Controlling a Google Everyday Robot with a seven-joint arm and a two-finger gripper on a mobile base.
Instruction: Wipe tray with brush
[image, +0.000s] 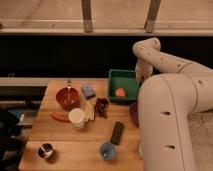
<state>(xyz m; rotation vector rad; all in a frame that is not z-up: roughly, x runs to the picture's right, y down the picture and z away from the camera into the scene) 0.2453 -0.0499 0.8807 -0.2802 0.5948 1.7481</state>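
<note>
The green tray (123, 81) sits at the far right of the wooden table (55, 137), with an orange object (120, 92) lying inside it. My gripper (140, 76) hangs at the end of the white arm (165, 60), over the tray's right edge. I cannot make out the thin dark brush; it is hidden or out of view.
On the table are a red bowl (67, 98) with a fork, a blue sponge (88, 91), a banana (89, 110), grapes (102, 106), a white cup (76, 117), a red pepper (60, 117), a black remote (117, 132), a blue cup (107, 150) and a dark bowl (134, 114) half hidden by my arm.
</note>
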